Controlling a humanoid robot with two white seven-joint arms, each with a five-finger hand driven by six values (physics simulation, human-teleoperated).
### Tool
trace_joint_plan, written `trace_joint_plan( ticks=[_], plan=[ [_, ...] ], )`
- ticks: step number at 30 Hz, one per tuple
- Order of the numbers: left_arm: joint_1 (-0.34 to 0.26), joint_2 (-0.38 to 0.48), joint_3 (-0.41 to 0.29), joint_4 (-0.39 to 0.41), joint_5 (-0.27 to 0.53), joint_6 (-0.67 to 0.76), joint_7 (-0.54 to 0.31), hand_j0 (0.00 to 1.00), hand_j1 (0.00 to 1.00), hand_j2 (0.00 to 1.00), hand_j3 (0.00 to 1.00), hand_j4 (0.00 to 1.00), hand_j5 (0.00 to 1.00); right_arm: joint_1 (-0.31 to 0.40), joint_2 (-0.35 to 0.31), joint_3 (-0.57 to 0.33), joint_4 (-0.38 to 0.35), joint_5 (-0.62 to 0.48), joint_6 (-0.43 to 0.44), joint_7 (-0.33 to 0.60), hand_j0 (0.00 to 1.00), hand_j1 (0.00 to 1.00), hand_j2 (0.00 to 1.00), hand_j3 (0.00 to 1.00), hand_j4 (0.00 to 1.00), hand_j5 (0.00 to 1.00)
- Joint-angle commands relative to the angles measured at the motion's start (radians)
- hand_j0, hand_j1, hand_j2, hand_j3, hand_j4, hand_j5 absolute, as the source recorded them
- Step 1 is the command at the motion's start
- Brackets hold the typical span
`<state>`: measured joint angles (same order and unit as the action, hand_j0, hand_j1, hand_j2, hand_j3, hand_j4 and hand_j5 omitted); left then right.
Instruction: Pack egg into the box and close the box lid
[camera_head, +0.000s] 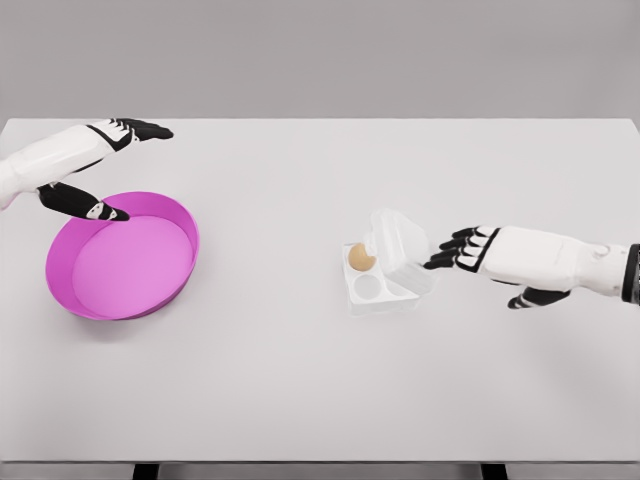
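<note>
Resting on white worktop (300, 400), centre-right of frame: clear box (385, 275), egg (360, 257) seated in its rear-left cup, lid (404, 248) part-raised | right hand (500, 255): fingers extended, touching lid, holding nothing | left hand (90, 170), upper left: fingers spread above pink bowl (122, 255)

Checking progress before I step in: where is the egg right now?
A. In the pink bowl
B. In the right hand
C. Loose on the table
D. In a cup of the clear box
D: the egg sits in a rear-left cup of the clear box, whose lid is still up, with the right hand just beside the lid and holding nothing.
</note>
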<state>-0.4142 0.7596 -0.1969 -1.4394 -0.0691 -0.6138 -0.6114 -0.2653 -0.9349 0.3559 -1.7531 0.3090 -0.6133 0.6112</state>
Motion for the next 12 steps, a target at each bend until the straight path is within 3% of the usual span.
trace_joint_plan(
  ticks=[1,5,8,12],
  plan=[
    [0.000,0.003,0.001,0.001,0.005,0.003,0.000,1.00,1.00,1.00,1.00,1.00,1.00,-0.002,-0.002,0.017,0.001,-0.008,0.002,0.000,1.00,1.00,1.00,1.00,1.00,1.00],
    [-0.002,0.001,0.001,0.002,0.005,0.003,0.000,1.00,1.00,1.00,1.00,1.00,1.00,-0.009,-0.002,-0.046,0.055,-0.042,0.002,0.000,1.00,1.00,1.00,1.00,1.00,1.00],
    [-0.002,0.003,0.001,0.002,0.005,0.003,0.000,1.00,1.00,1.00,1.00,1.00,1.00,-0.009,-0.004,-0.112,0.195,-0.045,0.002,0.000,1.00,1.00,1.00,1.00,1.00,1.00],
    [-0.002,0.003,-0.001,0.002,0.005,0.003,0.000,1.00,1.00,1.00,1.00,1.00,1.00,-0.006,-0.004,-0.110,0.187,-0.045,0.002,0.000,1.00,1.00,1.00,1.00,1.00,1.00]
  ],
)
